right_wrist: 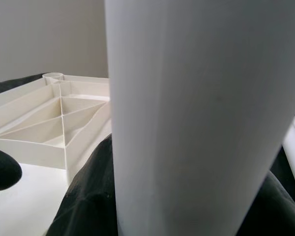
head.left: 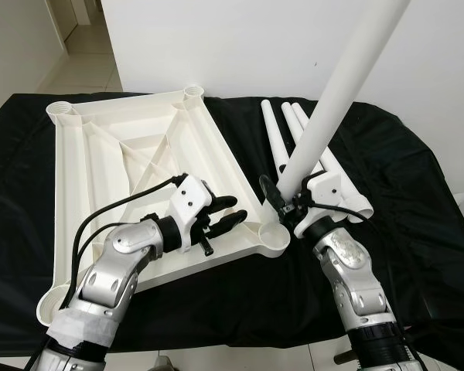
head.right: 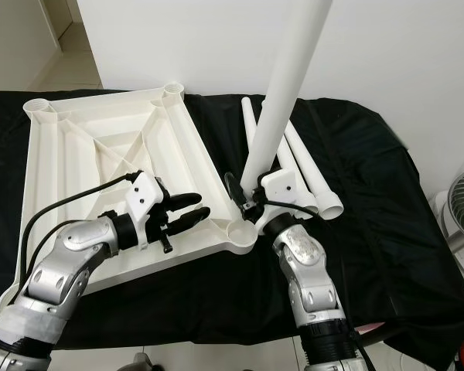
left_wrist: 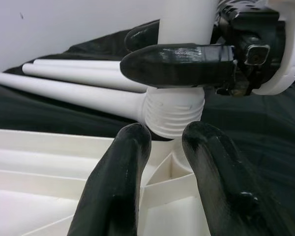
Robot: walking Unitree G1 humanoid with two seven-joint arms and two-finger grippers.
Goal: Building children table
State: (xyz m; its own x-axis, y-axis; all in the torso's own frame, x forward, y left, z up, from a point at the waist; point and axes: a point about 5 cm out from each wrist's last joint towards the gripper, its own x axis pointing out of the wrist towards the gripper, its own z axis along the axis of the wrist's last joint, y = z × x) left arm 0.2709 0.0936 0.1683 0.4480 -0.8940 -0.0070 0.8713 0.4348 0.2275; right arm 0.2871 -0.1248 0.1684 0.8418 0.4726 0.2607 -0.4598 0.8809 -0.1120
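My right end effector (head.left: 282,195) grips the leg (head.left: 336,89); I should square its threaded end over the corner socket (head.left: 273,234) while my released left end effector (head.left: 226,212) hovers over the tabletop (head.left: 131,154).

White ribbed plastic tabletop (head.left: 131,147) lies upside down on black cloth, round leg sockets at corners; one long white plastic leg tube (head.left: 336,93) stands tilted, threaded end just above the near-right socket (head.left: 274,236); three more white tubes (head.left: 282,127) lie beside it.
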